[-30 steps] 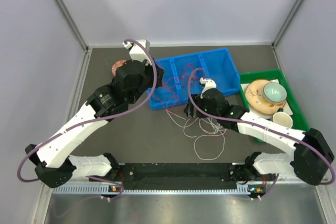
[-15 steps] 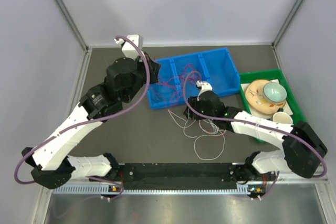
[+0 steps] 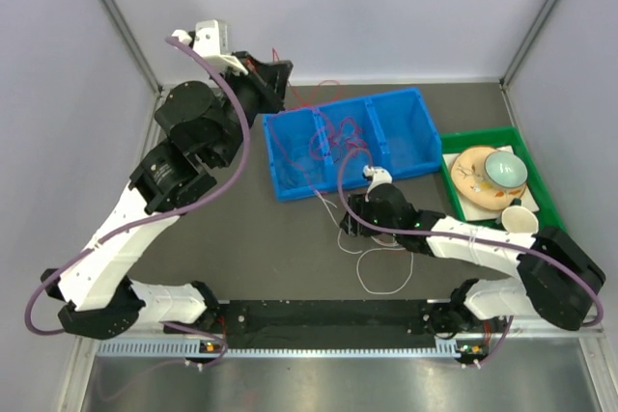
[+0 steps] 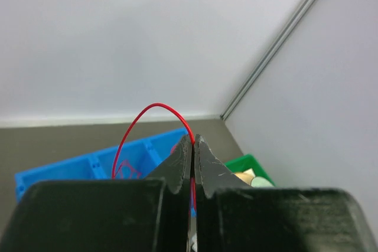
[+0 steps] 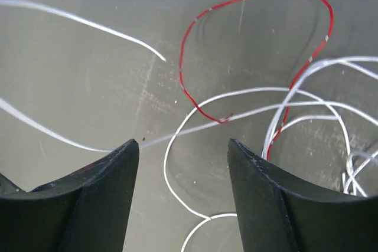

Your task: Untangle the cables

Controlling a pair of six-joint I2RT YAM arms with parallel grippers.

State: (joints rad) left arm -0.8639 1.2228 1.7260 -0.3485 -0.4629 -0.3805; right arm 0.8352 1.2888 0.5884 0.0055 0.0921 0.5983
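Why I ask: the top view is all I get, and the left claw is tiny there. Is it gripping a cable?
Observer: Yes. In the left wrist view the left claw is shut on a red cable, which arcs up out of it and drops towards the blue bin.
Operator: And the right claw, is it holding anything?
Observer: No. Its wrist view shows it open above the table with nothing in its grip. White cables and a red loop lie on the surface below it.
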